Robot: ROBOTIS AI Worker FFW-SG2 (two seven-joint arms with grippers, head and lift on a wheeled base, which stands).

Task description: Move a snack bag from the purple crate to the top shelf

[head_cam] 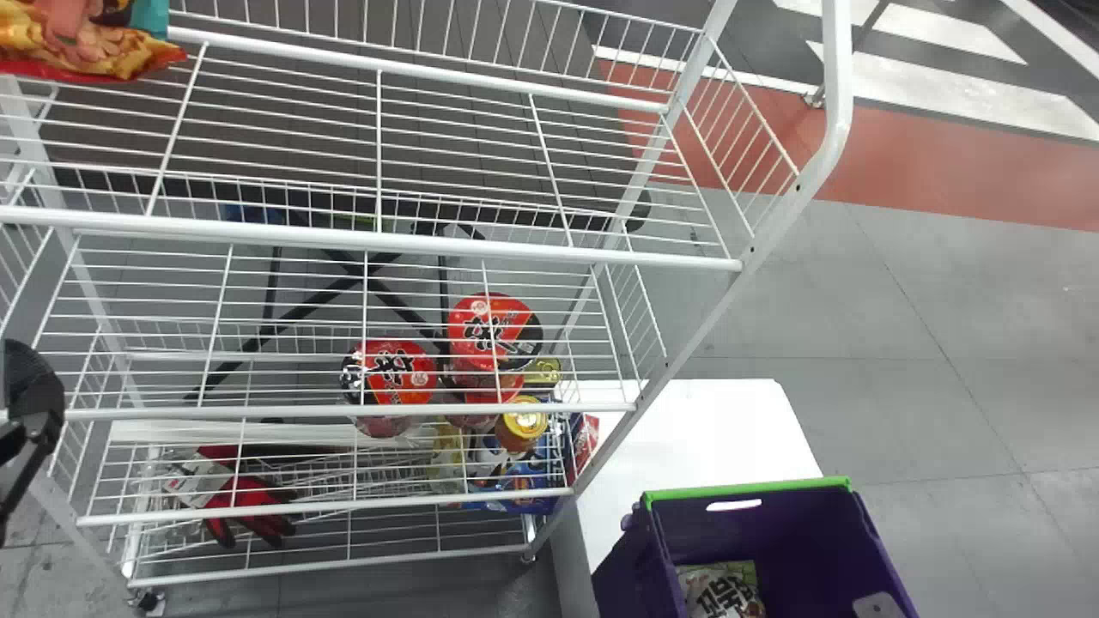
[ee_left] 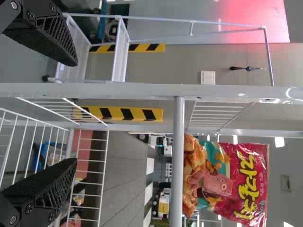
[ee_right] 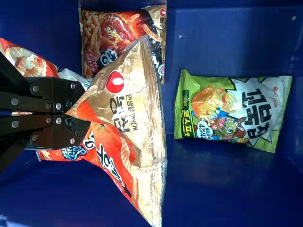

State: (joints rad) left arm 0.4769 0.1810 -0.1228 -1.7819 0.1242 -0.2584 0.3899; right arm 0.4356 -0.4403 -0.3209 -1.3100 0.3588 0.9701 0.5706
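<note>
Pick step: I've got right fingers pinching a red-and-gold snack bag, left fingers apart; next, lift clear of purple crate, toward top shelf.

Can make out big Korean lettering on green bag inside purple crate, more on orange-and-gold bag over crate floor — also black characters on round red lids left of crate. Plus yellow Korean lettering on red-and-teal bag — higher, well left of crate.
</note>
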